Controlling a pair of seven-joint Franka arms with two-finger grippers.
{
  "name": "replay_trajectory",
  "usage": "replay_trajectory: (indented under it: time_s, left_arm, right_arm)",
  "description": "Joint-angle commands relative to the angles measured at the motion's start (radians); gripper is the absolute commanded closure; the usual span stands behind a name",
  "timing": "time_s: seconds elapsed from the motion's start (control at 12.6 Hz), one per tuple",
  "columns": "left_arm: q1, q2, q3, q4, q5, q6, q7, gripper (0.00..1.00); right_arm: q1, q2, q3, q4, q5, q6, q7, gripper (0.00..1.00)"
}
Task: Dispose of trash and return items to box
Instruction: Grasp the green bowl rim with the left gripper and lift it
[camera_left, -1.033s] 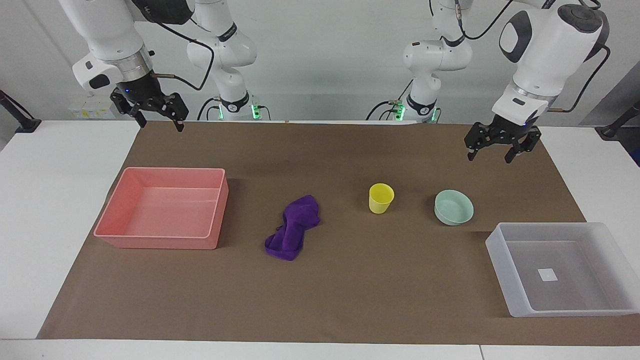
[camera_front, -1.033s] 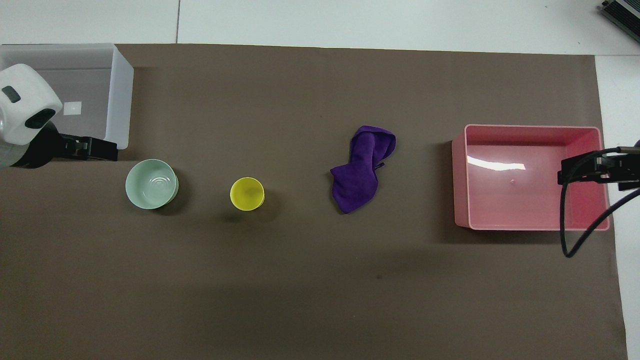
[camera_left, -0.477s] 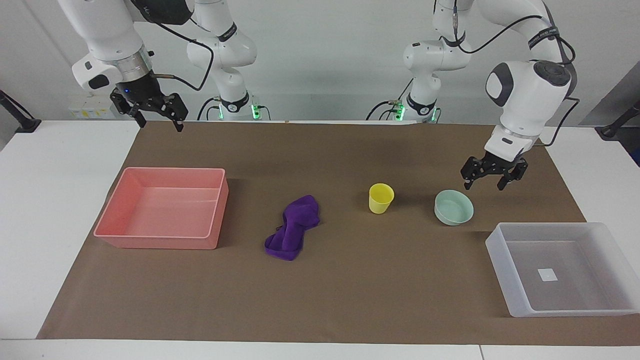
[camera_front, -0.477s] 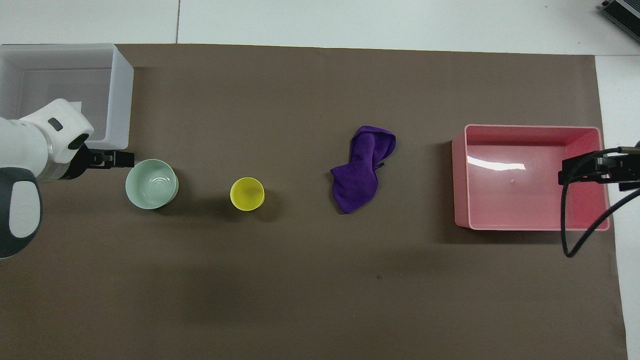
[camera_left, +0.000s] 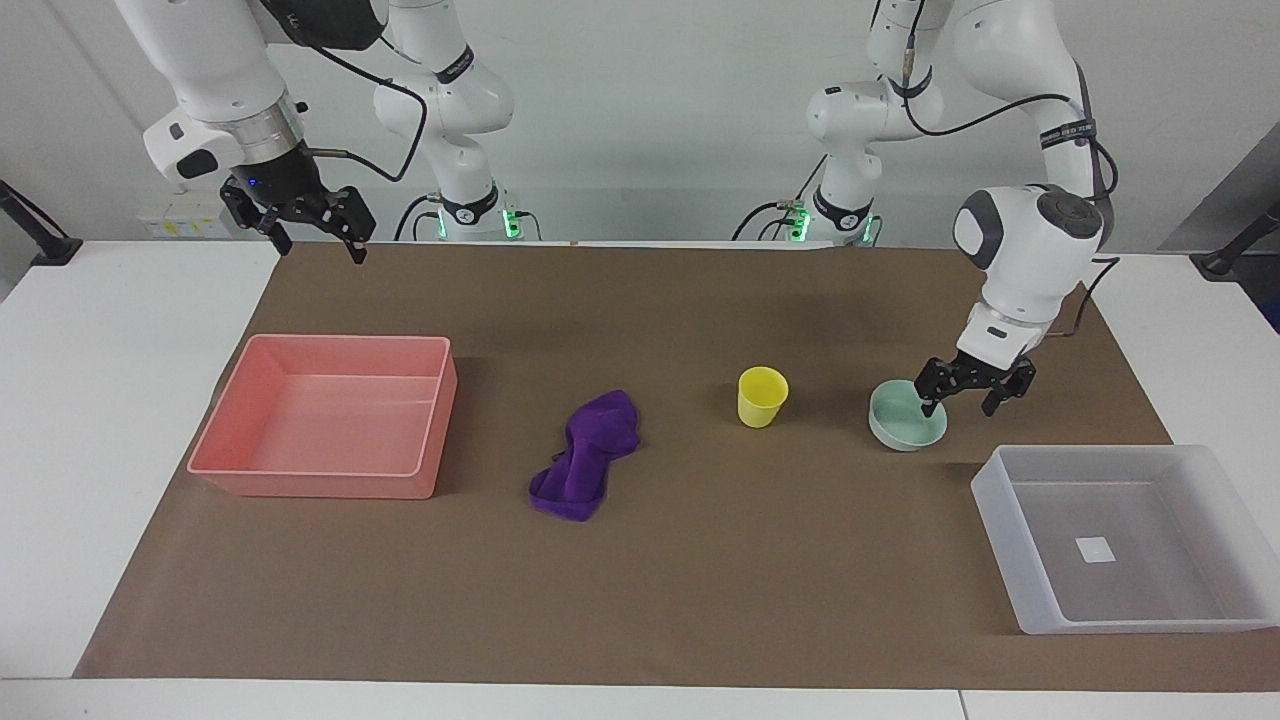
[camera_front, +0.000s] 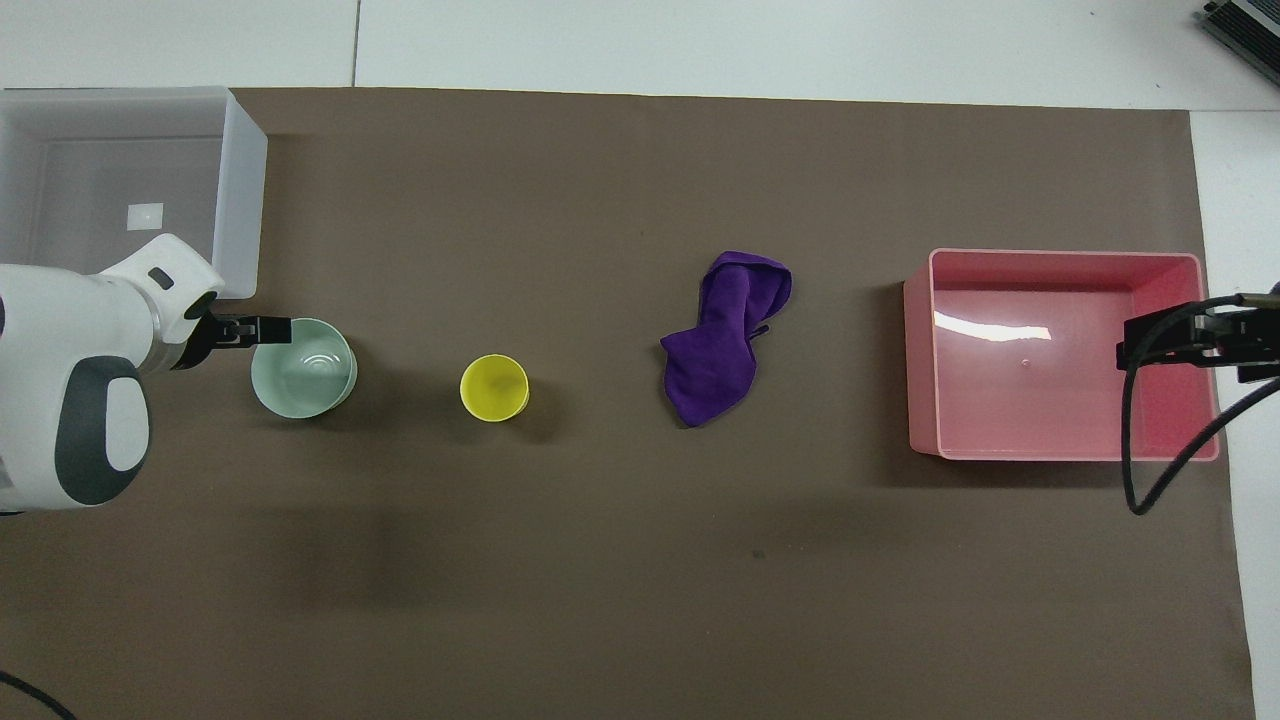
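The left gripper has come down over the last second from high over the brown mat at the right of the facing view to just above the rim of the mint-green bowl. Its fingers stand apart above the bowl's rim on the side toward the left arm's end of the table, neither tip inside the bowl; nothing is clamped yet. In the overhead view the same gripper shows at the left of the frame, its tip over the bowl's edge, where a second ago it lay higher in that frame, beside the translucent box.

The right gripper is unchanged: it hangs released and empty at the upper left of the facing view, over the mat's edge nearest the robots, waiting. In the overhead view it covers the right part of the pink tray.

Nothing on the table has moved. The yellow cup stands upright beside the bowl, toward the middle of the table. The purple cloth lies crumpled between the cup and the pink tray. The translucent box, with its small white label on the floor, sits at the lower right of the facing view, farther from the robots than the bowl, holding nothing.
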Motion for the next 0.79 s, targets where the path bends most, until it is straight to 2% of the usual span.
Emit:
replay_trajectory:
  time_s: [0.0,0.16,0.24,0.32,0.4,0.71]
  left_arm:
    - [0.022,0.046,-0.01,-0.03,0.015,0.069,-0.007,0.0]
    - [0.025,0.041,-0.01,-0.056,0.015,0.07,-0.006,0.0]
    - [0.027,0.038,-0.01,-0.062,0.015,0.067,-0.006,0.17]
    - [0.027,0.037,-0.01,-0.07,0.015,0.067,-0.006,0.64]
    - [0.027,0.037,-0.01,-0.07,0.015,0.067,-0.006,1.0]
    - [0.022,0.04,-0.013,-0.059,0.009,0.064,-0.004,1.0]
  right_arm:
    - [-0.011,-0.023,0.004,-0.029,0.006,0.013,-0.014,0.0]
    - [-0.011,-0.029,0.004,-0.038,0.006,0.013,-0.014,0.0]
    - [-0.014,-0.029,0.003,-0.038,0.006,0.013,-0.015,0.0]
    - [-0.019,-0.029,0.004,-0.038,0.007,0.013,-0.015,0.0]
    - [-0.02,-0.029,0.003,-0.038,0.006,0.013,-0.014,0.0]
    - [-0.019,-0.029,0.003,-0.038,0.007,0.013,-0.015,0.0]
